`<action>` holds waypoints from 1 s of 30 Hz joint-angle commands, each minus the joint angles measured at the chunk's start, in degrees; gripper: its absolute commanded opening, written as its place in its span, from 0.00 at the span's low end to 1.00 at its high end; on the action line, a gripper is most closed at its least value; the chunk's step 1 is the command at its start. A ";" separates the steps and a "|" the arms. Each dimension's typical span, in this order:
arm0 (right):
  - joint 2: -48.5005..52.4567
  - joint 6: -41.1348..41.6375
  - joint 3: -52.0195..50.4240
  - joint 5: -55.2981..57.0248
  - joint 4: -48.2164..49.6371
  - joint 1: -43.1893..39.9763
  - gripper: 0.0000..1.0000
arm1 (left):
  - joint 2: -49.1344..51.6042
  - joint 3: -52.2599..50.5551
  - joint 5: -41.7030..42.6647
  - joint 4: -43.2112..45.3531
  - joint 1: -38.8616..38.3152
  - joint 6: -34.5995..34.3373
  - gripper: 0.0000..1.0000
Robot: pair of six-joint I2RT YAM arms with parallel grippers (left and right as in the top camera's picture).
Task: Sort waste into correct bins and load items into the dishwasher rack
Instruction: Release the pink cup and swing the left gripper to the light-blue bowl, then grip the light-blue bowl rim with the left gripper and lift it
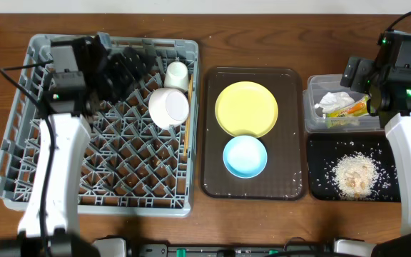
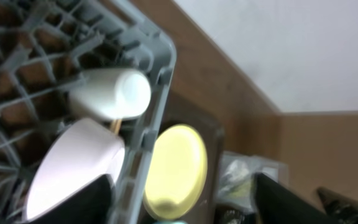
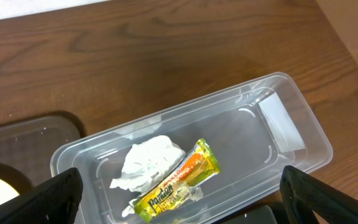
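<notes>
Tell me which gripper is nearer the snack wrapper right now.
Right. The right gripper hangs well above the clear tub holding the snack wrapper, jaws open. The left gripper is over the dishwasher rack, beyond the brown serving tray.

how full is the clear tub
Not empty, mostly bare: the clear tub holds just a crumpled tissue and a snack wrapper at one end.

Cups (image 1: 170, 100) in rack (image 1: 141, 171); plate (image 1: 246, 107), bowl (image 1: 245, 156) on serving tray (image 1: 291, 143)

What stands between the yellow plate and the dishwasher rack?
Only the rim of the brown tray lies between yellow plate and rack. Along the rack's facing edge sit a large white cup, a smaller cup and chopsticks.
</notes>
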 commanded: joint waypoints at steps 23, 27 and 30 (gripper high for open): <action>-0.70 0.50 0.55 0.13 -0.07 -0.31 0.99 | 18.27 -0.59 -43.91 -1.64 -58.31 4.79 0.26; -0.70 0.52 0.55 0.13 -0.07 -0.31 0.99 | 20.79 -0.59 -42.53 -0.92 -59.34 4.76 0.27; -0.70 0.50 0.55 0.13 -0.07 -0.31 0.99 | 21.05 -0.61 -41.48 -0.92 -60.24 4.55 0.27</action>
